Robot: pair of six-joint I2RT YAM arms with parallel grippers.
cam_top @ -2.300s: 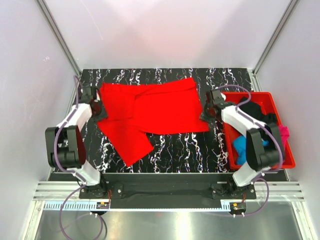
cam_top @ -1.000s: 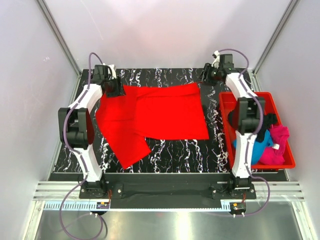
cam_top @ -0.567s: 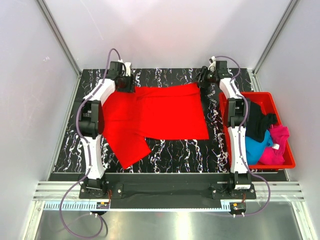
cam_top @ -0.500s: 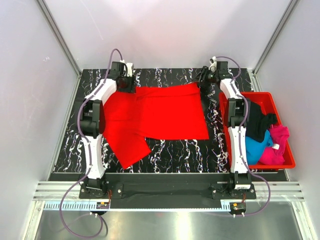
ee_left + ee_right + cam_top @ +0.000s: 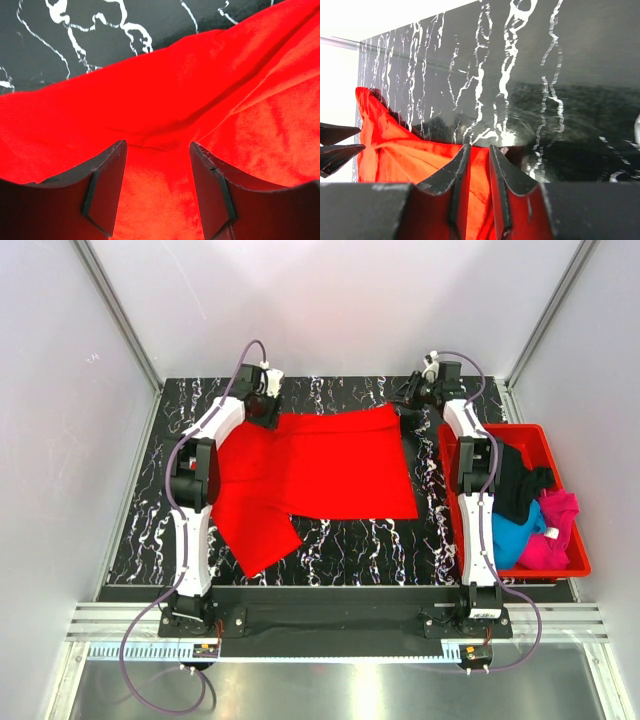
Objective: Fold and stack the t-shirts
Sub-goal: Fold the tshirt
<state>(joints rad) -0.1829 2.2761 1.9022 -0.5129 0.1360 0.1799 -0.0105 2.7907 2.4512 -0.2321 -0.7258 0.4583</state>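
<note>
My left jaws stand apart, poised over the red t-shirt (image 5: 165, 100) near its far left edge. Cloth shows in the gap between them, though I cannot tell whether they touch it. My right jaws stand a little apart at the shirt's far right corner, with red cloth showing between them. The shirt lies spread on the black marbled counter (image 5: 350, 535), one sleeve reaching toward the near left. To its right, a red plastic bin (image 5: 520, 428) holds a black tee (image 5: 515, 485), a blue tee (image 5: 505, 538) and a pink tee (image 5: 555, 530), all crumpled.
</note>
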